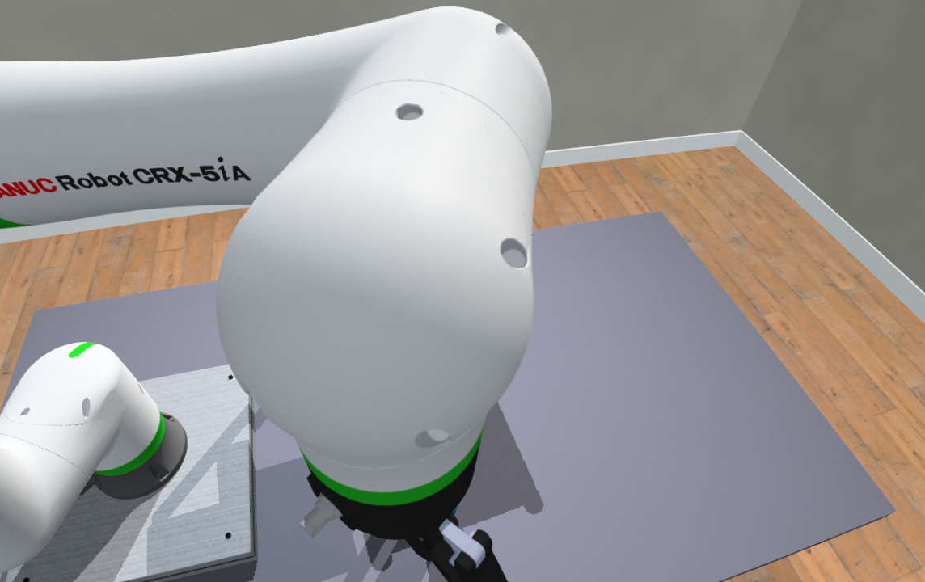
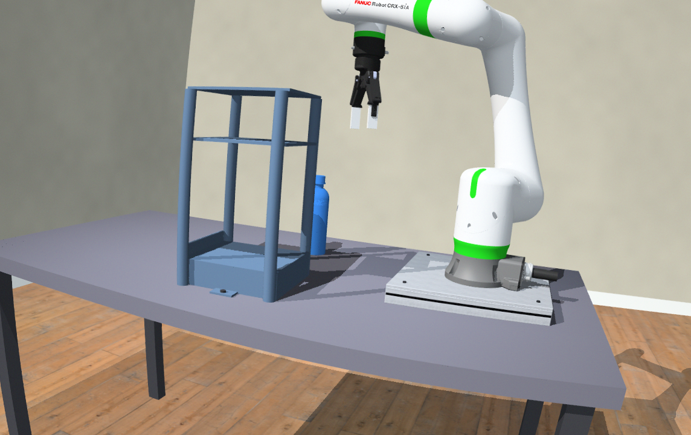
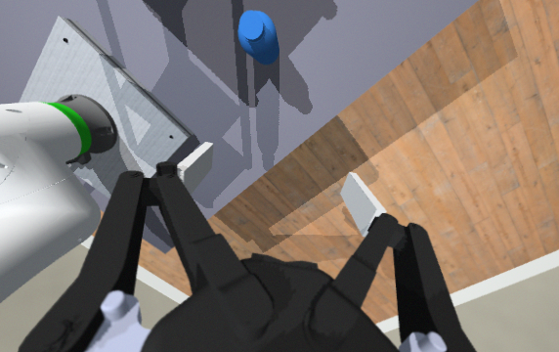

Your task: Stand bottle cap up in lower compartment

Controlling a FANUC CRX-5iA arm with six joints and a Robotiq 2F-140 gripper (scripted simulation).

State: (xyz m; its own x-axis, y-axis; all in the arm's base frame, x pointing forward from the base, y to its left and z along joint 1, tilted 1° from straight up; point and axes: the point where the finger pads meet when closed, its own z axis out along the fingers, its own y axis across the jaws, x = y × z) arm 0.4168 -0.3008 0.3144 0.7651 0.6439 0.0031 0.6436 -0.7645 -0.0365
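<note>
A blue bottle with a blue cap stands upright on the grey table, just behind the right rear post of the blue shelving unit. In the wrist view I see it from above, far below. The unit's lower compartment holds nothing. My gripper hangs high above the table, to the right of the unit's top and well above the bottle. Its fingers are wide open and hold nothing. In the top view the arm hides the bottle and the shelving unit.
The robot's base stands on a grey mounting plate at the table's right end. A small bracket fixes the unit to the table. Wooden floor lies beyond the table's edges.
</note>
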